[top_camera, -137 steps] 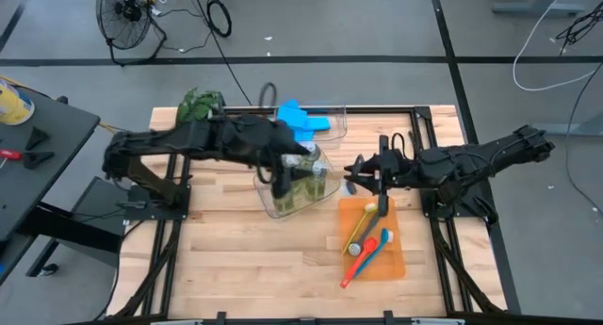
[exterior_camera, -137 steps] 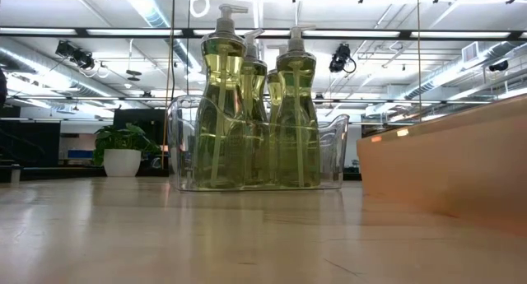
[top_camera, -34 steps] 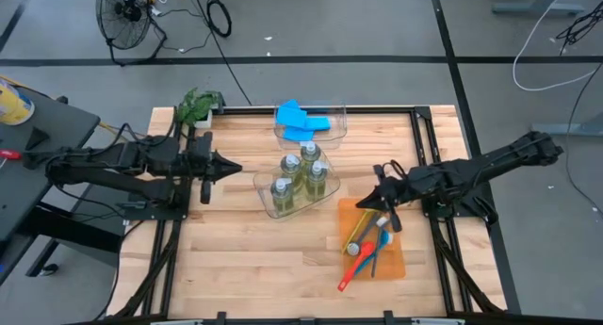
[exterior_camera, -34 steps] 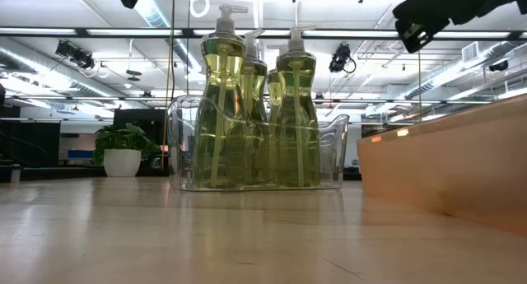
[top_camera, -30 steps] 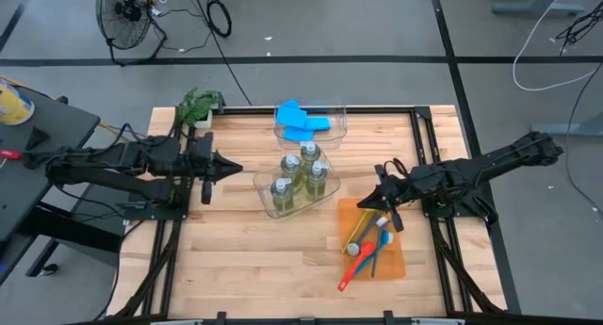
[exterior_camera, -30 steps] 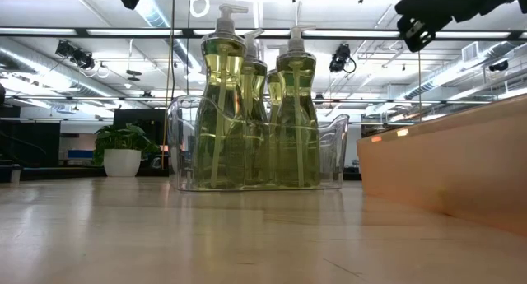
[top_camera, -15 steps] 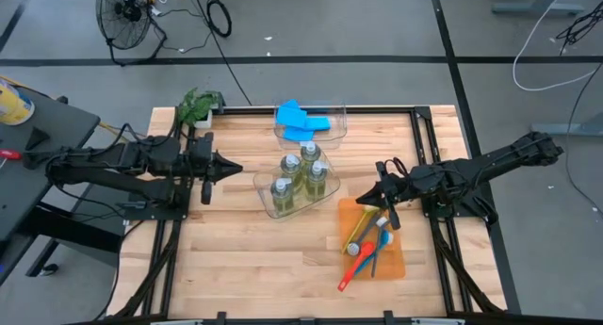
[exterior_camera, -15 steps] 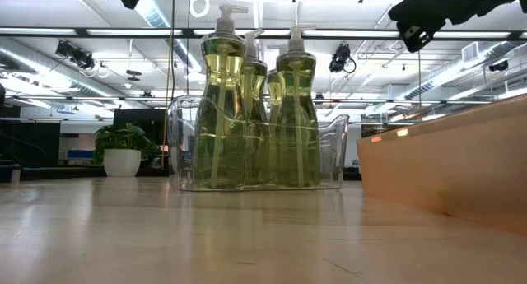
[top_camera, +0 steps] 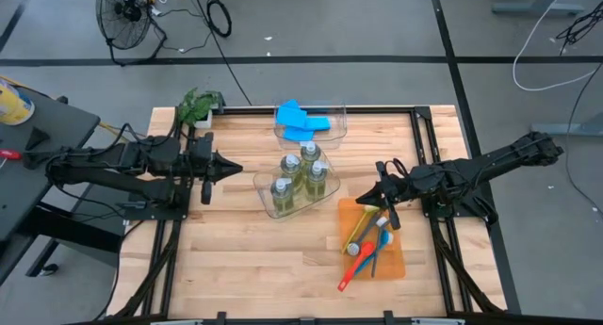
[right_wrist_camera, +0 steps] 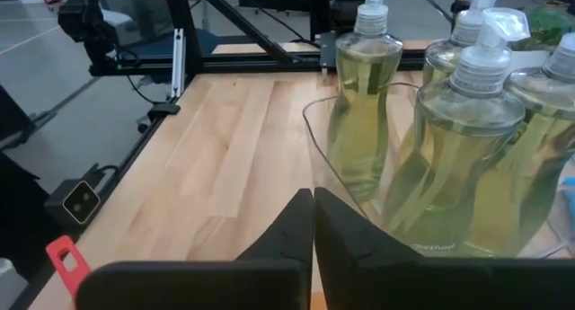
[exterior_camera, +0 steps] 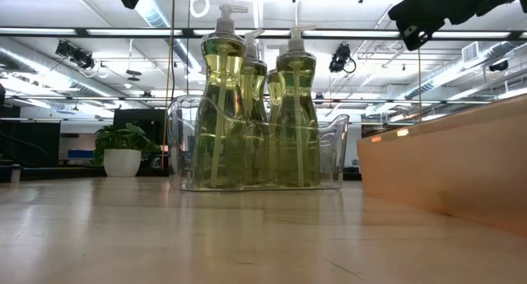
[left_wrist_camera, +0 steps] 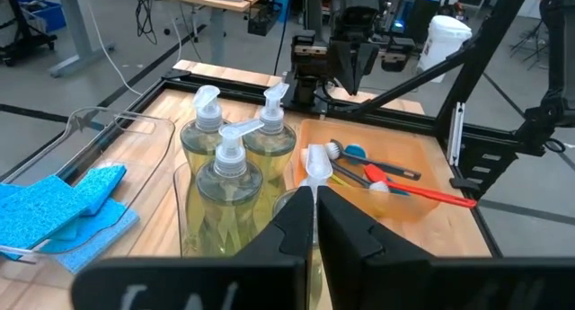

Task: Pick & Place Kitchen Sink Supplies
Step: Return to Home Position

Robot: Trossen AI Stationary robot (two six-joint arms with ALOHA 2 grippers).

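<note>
1. Yellow-green liquid in small clear pump bottles [top_camera: 300, 174] stands mid-table in a clear plastic bin [top_camera: 268, 205]. The flat blue sponges [top_camera: 300, 118] lie at 12 o'clock, and the long-handled dish brushes [top_camera: 367, 248] fill the flat orange tray [top_camera: 397, 267] at 5 o'clock.
2. My left gripper [top_camera: 229, 168] at 9 o'clock and right gripper [top_camera: 362, 201] at 3 o'clock are pinched closed and empty.
3. To go home, I'd draw the right arm back high, so it clears the tray rim and the bin.

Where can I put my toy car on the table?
The biggest bare wood is the near-left part of the table, in front of the bottle bin and left of the orange tray. A smaller patch lies right of the sponge bin. It's crowded where the right gripper hangs by bottle bin and tray; the left gripper is at the left.
</note>
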